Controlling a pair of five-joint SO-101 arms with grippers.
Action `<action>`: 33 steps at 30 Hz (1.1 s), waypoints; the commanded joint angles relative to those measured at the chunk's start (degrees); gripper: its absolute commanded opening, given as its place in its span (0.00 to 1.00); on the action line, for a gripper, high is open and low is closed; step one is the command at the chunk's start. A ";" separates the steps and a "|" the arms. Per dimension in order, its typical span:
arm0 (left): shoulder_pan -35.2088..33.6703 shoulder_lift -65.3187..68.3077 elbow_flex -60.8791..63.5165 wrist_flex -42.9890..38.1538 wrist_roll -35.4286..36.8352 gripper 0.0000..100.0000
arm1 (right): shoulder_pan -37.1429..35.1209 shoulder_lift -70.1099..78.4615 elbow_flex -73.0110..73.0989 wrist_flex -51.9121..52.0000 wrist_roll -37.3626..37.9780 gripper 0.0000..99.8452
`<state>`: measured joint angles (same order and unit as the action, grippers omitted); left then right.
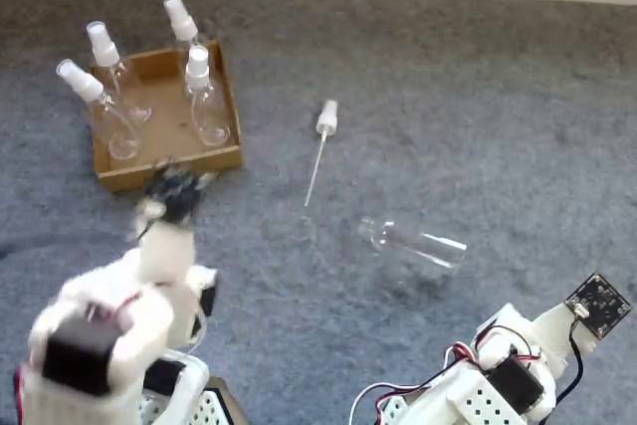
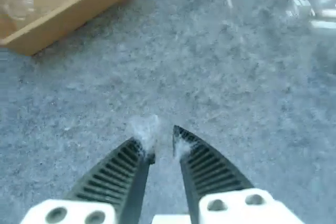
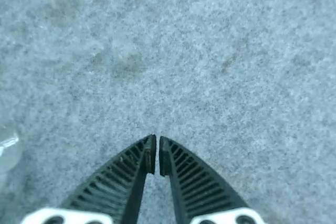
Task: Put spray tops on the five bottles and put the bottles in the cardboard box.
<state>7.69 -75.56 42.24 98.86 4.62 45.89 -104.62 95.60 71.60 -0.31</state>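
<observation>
The right pincer (image 3: 157,153) is pointing down at the gray bench (image 3: 236,51), its jaws nearly touching and holding nothing. Beyond it the fifth bottle (image 1: 418,243) is lying on its side, uncapped. The left pincer (image 2: 161,141) is hanging narrowly parted and empty, just beside the near wall of the cardboard box (image 1: 164,116). The last spray top (image 1: 325,118) is lying loose farther off. Four capped bottles (image 1: 207,97) are sitting in the box at far left, so one capping and one placement are remaining.
</observation>
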 commanded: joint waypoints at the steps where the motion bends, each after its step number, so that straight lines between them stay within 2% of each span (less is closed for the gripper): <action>1: -9.80 -23.78 12.35 -4.66 -2.90 0.00 | 0.66 -0.75 6.73 0.22 -0.18 0.01; 3: -11.30 -30.73 13.93 -4.31 -8.35 0.00 | 0.66 -0.75 6.73 0.22 -0.18 0.01; 7: -14.37 -26.86 17.80 -6.68 -16.09 0.00 | 0.66 -0.75 6.73 0.22 -0.18 0.01; 11: -15.52 -28.00 30.37 -9.23 -16.09 0.00 | 0.66 -0.75 6.73 0.22 -0.18 0.01; 16: -19.82 -29.23 36.62 -13.63 -16.09 0.00 | 0.66 -0.75 6.73 0.22 -0.18 0.01; 19: -18.77 -29.23 43.12 -14.95 -16.00 0.00 | 0.66 -0.75 6.73 0.22 -0.18 0.01; 24: -18.51 -29.23 46.81 -18.64 -16.09 0.00 | 0.66 -0.75 6.73 0.22 -0.18 0.01; 27: -18.42 -29.23 55.87 -22.33 -16.26 0.01 | 0.66 -0.75 6.73 0.22 -0.18 0.01; 33: -18.42 -29.05 54.81 -23.30 -16.18 0.01 | 0.66 -0.75 6.73 0.22 -0.18 0.01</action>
<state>-10.95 -104.13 95.78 76.44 -11.03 45.89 -104.62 95.60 71.60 -0.31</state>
